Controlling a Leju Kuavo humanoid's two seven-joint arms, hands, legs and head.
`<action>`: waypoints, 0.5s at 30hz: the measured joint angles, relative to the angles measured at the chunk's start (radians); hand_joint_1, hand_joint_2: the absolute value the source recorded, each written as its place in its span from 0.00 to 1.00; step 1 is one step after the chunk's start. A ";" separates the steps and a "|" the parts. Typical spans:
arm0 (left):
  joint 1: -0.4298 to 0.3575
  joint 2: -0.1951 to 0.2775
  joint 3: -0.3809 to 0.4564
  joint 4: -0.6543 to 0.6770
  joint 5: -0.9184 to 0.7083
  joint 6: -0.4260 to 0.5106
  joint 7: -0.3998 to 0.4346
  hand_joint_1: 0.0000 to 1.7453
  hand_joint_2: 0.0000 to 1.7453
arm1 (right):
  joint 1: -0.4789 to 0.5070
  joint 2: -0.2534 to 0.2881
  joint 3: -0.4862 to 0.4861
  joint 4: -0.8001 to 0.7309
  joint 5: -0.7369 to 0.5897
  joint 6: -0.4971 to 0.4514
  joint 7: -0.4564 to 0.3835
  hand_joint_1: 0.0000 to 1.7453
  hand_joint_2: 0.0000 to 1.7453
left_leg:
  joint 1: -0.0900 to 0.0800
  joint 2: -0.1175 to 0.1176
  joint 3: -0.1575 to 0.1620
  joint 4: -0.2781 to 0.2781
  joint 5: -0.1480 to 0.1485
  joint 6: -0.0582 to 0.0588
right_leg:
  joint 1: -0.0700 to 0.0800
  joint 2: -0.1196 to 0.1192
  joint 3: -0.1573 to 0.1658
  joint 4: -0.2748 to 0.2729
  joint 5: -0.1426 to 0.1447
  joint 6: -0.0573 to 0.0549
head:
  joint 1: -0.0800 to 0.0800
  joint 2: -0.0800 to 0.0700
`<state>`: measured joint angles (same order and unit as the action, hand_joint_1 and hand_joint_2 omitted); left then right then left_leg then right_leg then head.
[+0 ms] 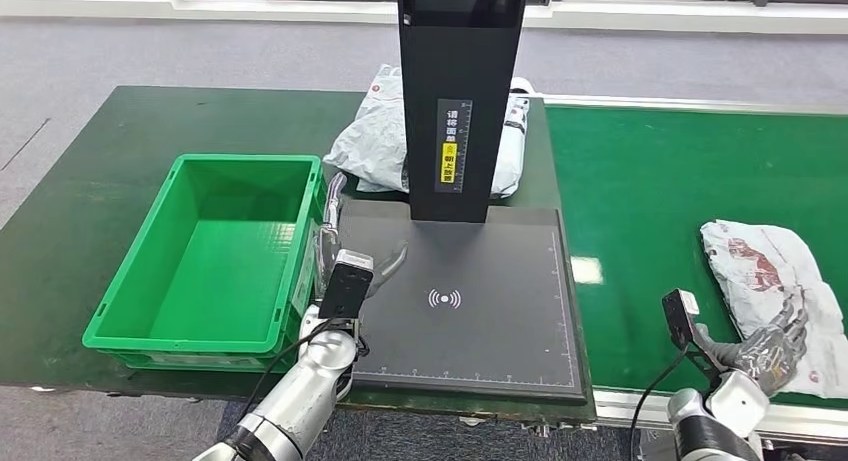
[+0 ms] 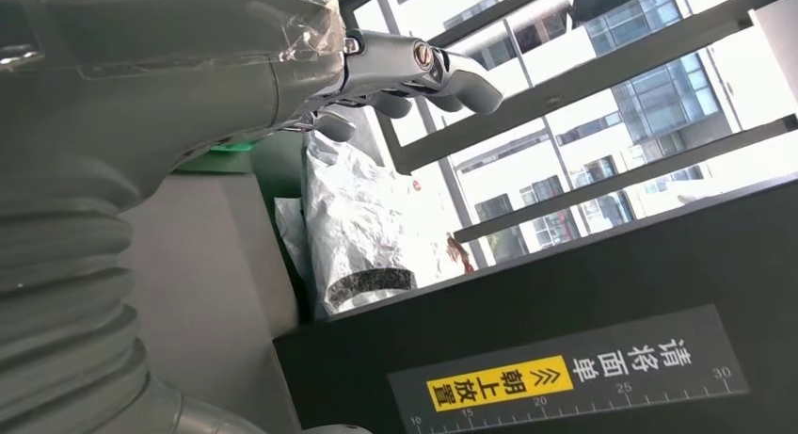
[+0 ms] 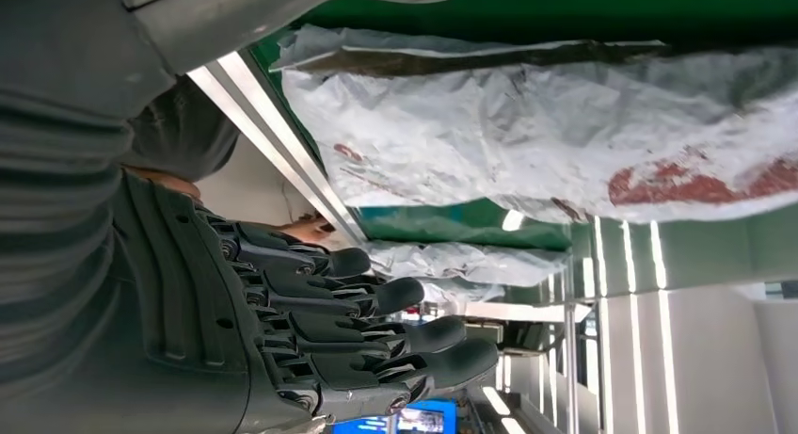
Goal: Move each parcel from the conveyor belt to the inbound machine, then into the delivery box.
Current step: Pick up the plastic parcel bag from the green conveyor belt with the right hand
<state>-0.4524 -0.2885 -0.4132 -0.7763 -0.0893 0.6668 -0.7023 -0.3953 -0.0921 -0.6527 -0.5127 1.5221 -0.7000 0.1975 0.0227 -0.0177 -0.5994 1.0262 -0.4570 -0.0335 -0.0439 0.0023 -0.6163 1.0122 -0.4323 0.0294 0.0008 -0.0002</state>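
- The left hand (image 1: 345, 243) is open and holds nothing, between the green box (image 1: 215, 266) and the black scan pad (image 1: 470, 301).
- The right hand (image 1: 770, 346) moves, open, by the white parcel (image 1: 775, 281) on the green belt (image 1: 640, 201), at 4 o'clock.
- More parcels (image 1: 375, 136) lie behind the black post (image 1: 460, 91), at 12 o'clock.

Several parcels — some (image 1: 775, 281) on the belt, some (image 1: 375, 141) behind the machine — one green box (image 1: 215, 266)
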 joint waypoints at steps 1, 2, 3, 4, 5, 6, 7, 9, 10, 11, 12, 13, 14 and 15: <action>0.000 0.000 0.000 0.000 0.000 0.000 0.000 0.00 1.00 | -0.003 -0.003 0.000 0.012 0.000 0.000 0.007 0.00 1.00 | 0.000 0.000 0.000 0.000 0.000 0.000 | 0.000 0.000 0.000 0.000 0.000 0.000 | 0.000 0.000; 0.000 0.000 0.000 0.000 0.001 0.000 0.000 0.00 1.00 | -0.006 -0.006 0.001 0.025 0.000 0.000 0.015 0.00 1.00 | 0.000 0.000 0.000 0.000 0.000 0.000 | 0.000 0.000 0.000 0.000 0.000 0.000 | 0.000 0.000; 0.000 0.000 0.000 0.000 0.002 0.001 0.000 0.00 1.00 | -0.009 -0.010 0.003 0.038 0.001 0.000 0.026 0.00 1.00 | 0.000 0.000 0.000 0.000 0.000 0.000 | 0.000 0.000 0.000 0.000 0.000 0.000 | 0.000 0.000; 0.000 0.000 0.001 0.000 0.003 0.002 0.000 0.00 1.00 | -0.011 -0.014 0.006 0.053 0.001 0.000 0.038 0.00 1.00 | 0.000 0.000 0.000 0.000 0.000 0.000 | 0.000 0.000 0.000 0.000 0.000 0.000 | 0.000 0.000; 0.000 0.001 0.002 -0.001 0.004 0.004 0.000 0.00 1.00 | -0.014 -0.017 0.011 0.067 0.001 0.000 0.051 0.00 1.00 | 0.000 0.000 0.000 0.000 0.000 0.000 | 0.000 0.000 0.000 0.000 0.000 0.000 | 0.000 0.000; 0.000 0.002 0.003 -0.002 0.004 0.006 0.000 0.00 1.00 | -0.016 -0.020 0.018 0.081 0.001 0.001 0.064 0.00 1.00 | 0.000 0.000 0.000 0.000 0.000 0.000 | 0.000 0.000 0.000 0.000 0.000 0.000 | 0.000 0.000; 0.001 0.003 0.006 -0.004 0.004 0.007 0.000 0.00 1.00 | -0.018 -0.021 0.025 0.094 0.001 0.004 0.076 0.00 1.00 | 0.000 0.000 -0.001 0.000 0.000 0.000 | 0.000 0.000 0.000 0.000 0.000 0.000 | 0.000 0.000; 0.005 0.007 0.012 -0.013 0.004 0.008 0.000 0.00 1.00 | -0.023 -0.025 0.046 0.116 0.001 0.014 0.094 0.00 1.00 | 0.000 0.000 -0.001 0.000 0.000 0.000 | 0.000 0.000 0.000 0.000 0.000 0.000 | 0.000 0.000; 0.008 0.009 0.016 -0.017 0.004 0.009 0.000 0.00 1.00 | -0.025 -0.026 0.056 0.125 0.002 0.020 0.098 0.00 1.00 | 0.000 0.000 0.000 0.000 0.000 0.000 | 0.000 0.000 0.000 0.000 0.000 0.000 | 0.000 0.000; 0.012 0.011 0.018 -0.022 0.004 0.011 0.000 0.00 1.00 | -0.028 -0.028 0.065 0.132 0.002 0.025 0.100 0.00 1.00 | 0.000 0.000 -0.001 0.000 0.000 0.000 | 0.000 0.000 0.000 0.000 0.000 0.000 | 0.000 0.000; 0.015 0.014 0.021 -0.026 0.004 0.013 0.000 0.00 1.00 | -0.031 -0.029 0.073 0.138 0.002 0.029 0.101 0.00 1.00 | 0.000 0.000 -0.001 0.000 0.000 0.000 | 0.000 0.000 0.000 0.000 0.000 0.000 | 0.000 0.000; 0.019 0.016 0.023 -0.031 0.004 0.016 0.000 0.00 1.00 | -0.035 -0.030 0.080 0.144 0.002 0.035 0.104 0.00 1.00 | 0.000 0.000 -0.001 0.000 0.000 0.000 | 0.000 0.000 0.000 0.000 0.000 0.000 | 0.000 0.000; 0.024 0.018 0.025 -0.036 0.004 0.019 0.000 0.00 1.00 | -0.039 -0.030 0.087 0.149 0.002 0.040 0.108 0.00 1.00 | 0.000 0.000 -0.001 0.000 0.000 0.001 | 0.000 0.000 0.000 0.000 0.000 0.000 | 0.000 0.000; 0.029 0.020 0.029 -0.043 0.004 0.022 0.000 0.00 1.00 | -0.042 -0.031 0.095 0.154 0.002 0.045 0.112 0.00 1.00 | 0.000 0.000 -0.001 0.000 0.000 0.001 | 0.000 0.000 0.000 0.000 0.000 0.000 | 0.000 0.000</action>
<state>-0.4232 -0.2687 -0.3846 -0.8191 -0.0852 0.6886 -0.7023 -0.4373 -0.1226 -0.5579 -0.3589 1.5236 -0.6545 0.3099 0.0227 -0.0176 -0.6001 1.0261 -0.4567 -0.0329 -0.0439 0.0020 -0.6163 1.0122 -0.4324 0.0294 0.0008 -0.0002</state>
